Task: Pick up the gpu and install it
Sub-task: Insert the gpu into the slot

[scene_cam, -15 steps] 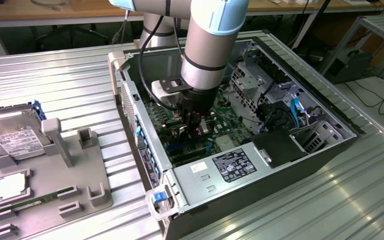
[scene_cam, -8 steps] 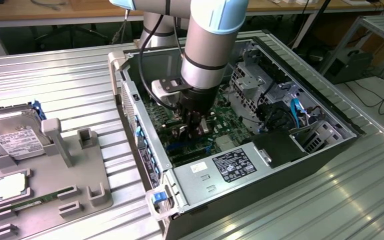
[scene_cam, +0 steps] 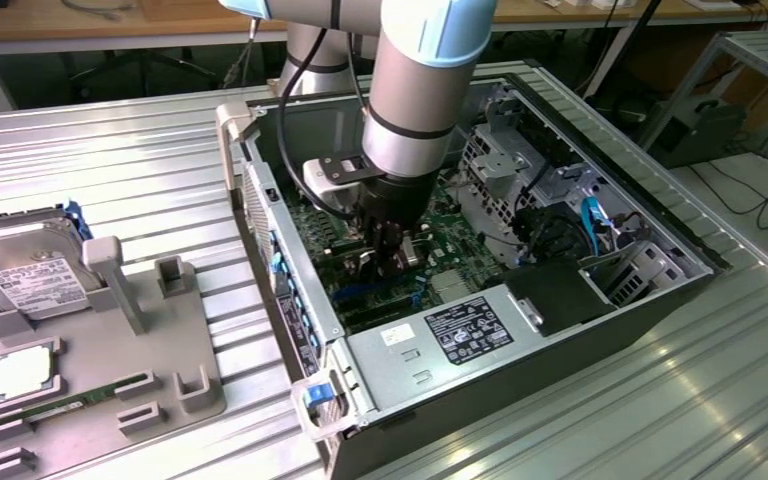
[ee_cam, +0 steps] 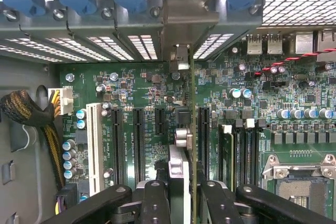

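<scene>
One gpu pinched edge-on in claw, centred between its tips, upright over motherboard slots inside case.

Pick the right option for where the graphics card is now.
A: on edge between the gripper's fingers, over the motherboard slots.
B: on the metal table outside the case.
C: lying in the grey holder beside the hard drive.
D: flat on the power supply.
A: the graphics card stands on edge, clamped by the gripper, above the motherboard inside the case.
</scene>
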Available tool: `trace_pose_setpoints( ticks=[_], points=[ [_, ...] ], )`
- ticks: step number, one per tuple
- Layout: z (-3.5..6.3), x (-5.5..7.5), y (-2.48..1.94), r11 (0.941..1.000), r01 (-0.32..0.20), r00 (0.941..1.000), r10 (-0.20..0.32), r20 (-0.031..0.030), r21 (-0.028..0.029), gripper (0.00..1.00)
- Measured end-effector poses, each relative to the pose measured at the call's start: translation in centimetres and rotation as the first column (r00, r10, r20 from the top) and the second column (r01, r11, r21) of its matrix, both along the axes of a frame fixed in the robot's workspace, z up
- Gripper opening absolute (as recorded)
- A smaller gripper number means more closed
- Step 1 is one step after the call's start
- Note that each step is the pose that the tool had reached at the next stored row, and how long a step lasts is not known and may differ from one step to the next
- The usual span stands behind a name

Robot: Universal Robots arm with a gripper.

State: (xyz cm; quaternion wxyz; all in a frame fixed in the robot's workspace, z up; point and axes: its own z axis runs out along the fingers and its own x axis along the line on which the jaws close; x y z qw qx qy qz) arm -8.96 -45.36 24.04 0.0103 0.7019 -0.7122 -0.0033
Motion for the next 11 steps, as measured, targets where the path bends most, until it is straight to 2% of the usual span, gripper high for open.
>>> trace_pose_setpoints(
  ticks=[7, 11],
  points=[
    [0.01, 0.11, 0.02, 1.0000, 0.000, 1.0000, 0.000, 0.0028, -0.0011, 0.28],
    [0.01, 0.31, 0.02, 1.0000, 0.000, 1.0000, 0.000, 0.0071, -0.0049, 0.28]
  ],
)
